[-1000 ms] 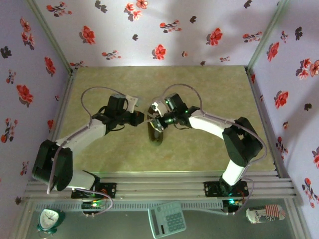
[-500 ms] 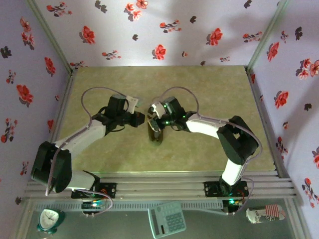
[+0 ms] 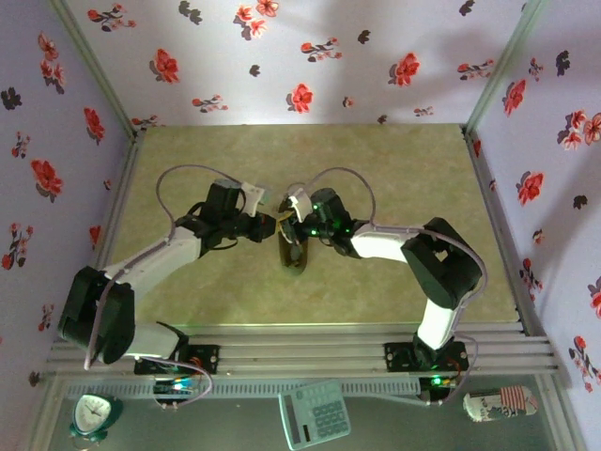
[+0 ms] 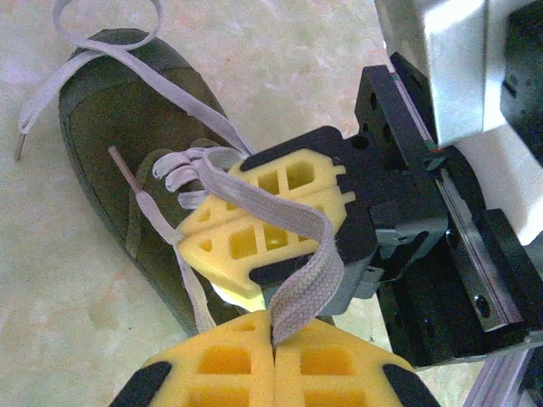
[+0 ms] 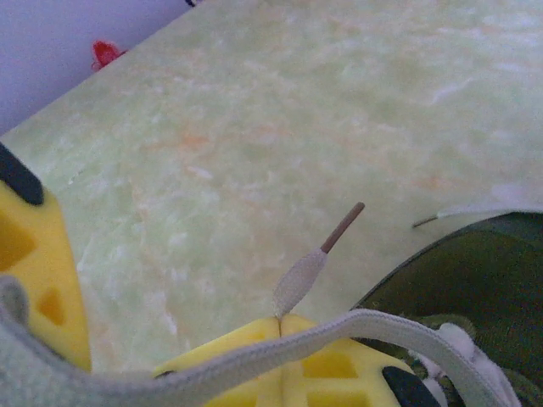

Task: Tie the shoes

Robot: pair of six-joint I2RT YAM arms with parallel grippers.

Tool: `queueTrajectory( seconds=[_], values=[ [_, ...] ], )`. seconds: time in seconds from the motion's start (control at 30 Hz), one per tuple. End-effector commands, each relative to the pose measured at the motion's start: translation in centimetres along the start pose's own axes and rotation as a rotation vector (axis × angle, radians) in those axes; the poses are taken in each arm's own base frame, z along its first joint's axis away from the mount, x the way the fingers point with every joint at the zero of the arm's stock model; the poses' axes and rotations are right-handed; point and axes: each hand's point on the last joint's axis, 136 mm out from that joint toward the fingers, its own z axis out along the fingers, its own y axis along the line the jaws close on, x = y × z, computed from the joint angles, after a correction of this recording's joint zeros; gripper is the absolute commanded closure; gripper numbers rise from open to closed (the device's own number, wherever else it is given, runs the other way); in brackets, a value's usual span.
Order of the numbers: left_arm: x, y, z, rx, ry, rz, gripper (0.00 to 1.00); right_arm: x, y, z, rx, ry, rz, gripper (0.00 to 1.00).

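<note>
Overhead view high behind, down onto the table [image 3: 394, 188]; both wrist views close on the sneaker [image 4: 93, 119].

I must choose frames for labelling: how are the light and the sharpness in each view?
Top external: soft, even light, a brighter patch high on the back wall; the dark shoe shows little detail. Left wrist: the lace and shoe are sharp. Right wrist: the lace tip is fairly sharp, the table looks soft.
</note>
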Motion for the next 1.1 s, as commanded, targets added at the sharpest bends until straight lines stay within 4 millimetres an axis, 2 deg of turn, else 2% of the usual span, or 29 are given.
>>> queueTrajectory(
  seconds=[0.0,0.1,0.27,0.37,0.43,0.53,0.83,1.07],
  values=[
    [-0.1,-0.7,0.0,0.019,0.010,-0.008,1.00,-0.6,-0.6,0.4,0.041,-0.075,-0.037,1.00],
    [0.1,-0.7,0.1,0.019,0.015,-0.009,0.99,-0.5,-0.6,0.6,0.033,-0.095,-0.072,1.00],
    [0.4,-0.8,0.2,0.020,0.024,-0.013,0.85,-1.2,-0.2,0.4,0.015,-0.225,-0.154,1.00],
    [0.6,-0.6,0.2,0.014,0.028,-0.015,0.81,-1.5,0.2,0.3,-0.004,-0.311,-0.211,1.00],
    [0.6,-0.6,0.2,0.013,0.029,-0.016,0.75,-1.5,0.5,0.2,-0.021,-0.358,-0.241,1.00],
    [0.8,-0.6,0.0,0.011,0.028,-0.016,0.70,-1.9,0.3,0.3,-0.013,-0.422,-0.243,1.00],
    [0.9,-0.7,-0.1,0.013,0.026,-0.019,0.68,-2.8,0.1,0.5,-0.008,-0.452,-0.231,1.00],
    [0.8,-0.9,-0.3,0.020,0.025,-0.015,0.51,-3.2,0.9,0.1,-0.045,-0.489,-0.242,1.00]
  ],
)
